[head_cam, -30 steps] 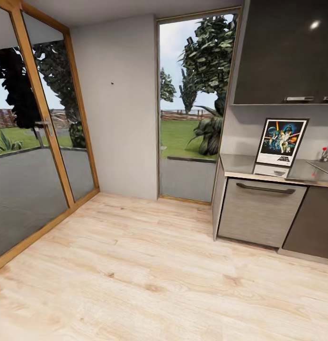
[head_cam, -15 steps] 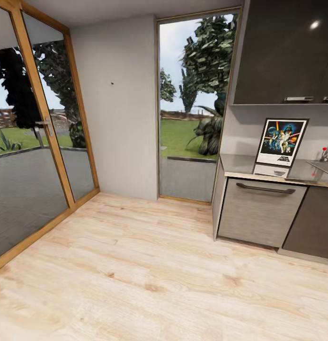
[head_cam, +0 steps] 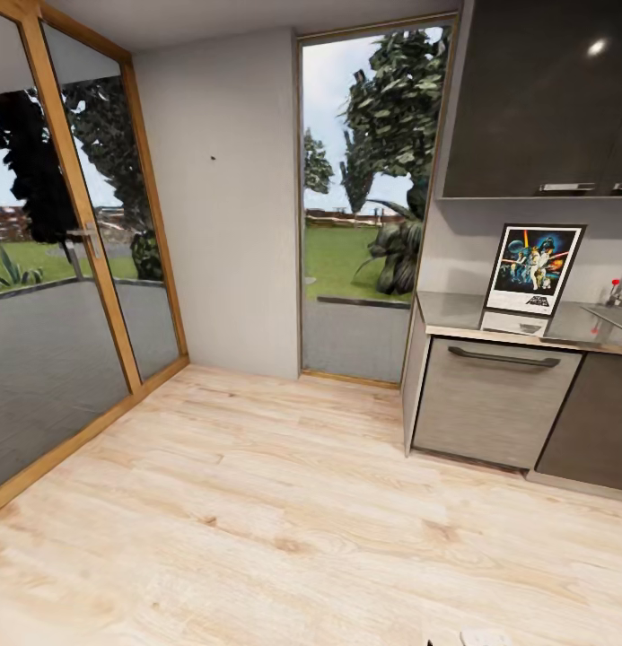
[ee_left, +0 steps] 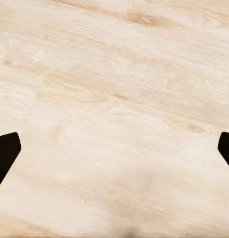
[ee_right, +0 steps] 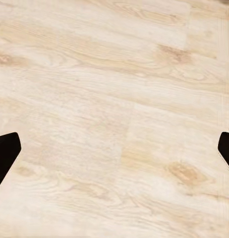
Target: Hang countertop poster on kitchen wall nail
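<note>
1. The poster (head_cam: 534,269) stands upright on the kitchen countertop (head_cam: 454,316), leaning at the wall, ahead and to the robot's right.
2. Left gripper (ee_left: 114,148) and right gripper (ee_right: 114,148) both gape wide, empty, over plank floor (head_cam: 284,502) (right arm probably nearer).
3. One wall nail (head_cam: 213,158), a mere dot, sits a little left of centre.

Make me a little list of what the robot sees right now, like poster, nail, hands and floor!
poster: standing upright on the kitchen countertop, leaning on the wall
wall nail: tiny dark dot on the grey wall, nothing hanging
left gripper: open, empty, over the wooden floor
right gripper: open, empty, over the floor
sink tap: right of the poster
</note>
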